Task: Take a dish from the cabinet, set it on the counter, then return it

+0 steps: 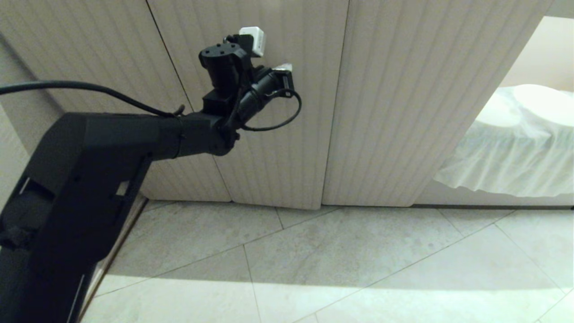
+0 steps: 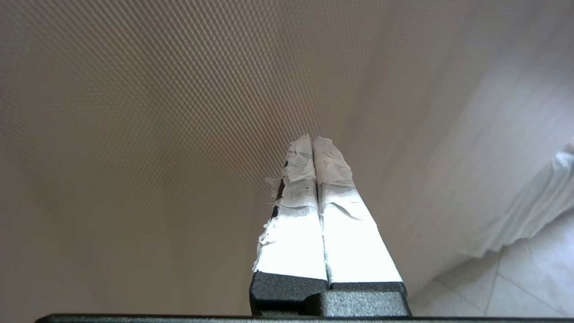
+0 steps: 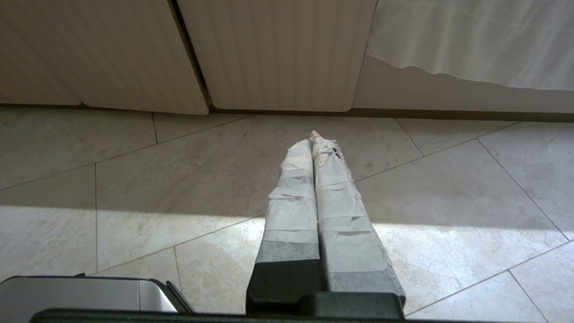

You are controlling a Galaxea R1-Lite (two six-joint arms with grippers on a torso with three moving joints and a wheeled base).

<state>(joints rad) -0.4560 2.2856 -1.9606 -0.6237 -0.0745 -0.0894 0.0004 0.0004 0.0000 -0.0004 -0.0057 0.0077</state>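
Only the wrist views show each hand (image 2: 312, 140) (image 3: 310, 137) pressed together, empty.

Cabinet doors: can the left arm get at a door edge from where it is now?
Probably yes. The left gripper is raised right in front of the slightly open cabinet door, fingers pressed together, nothing between them and the fluted face. No handle shows, so it would need a door seam.

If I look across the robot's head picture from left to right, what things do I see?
The robot's black left arm → its left hand, raised in front of the cabinet doors → the white cloth at the far right. Grey floor tiles run along the bottom.
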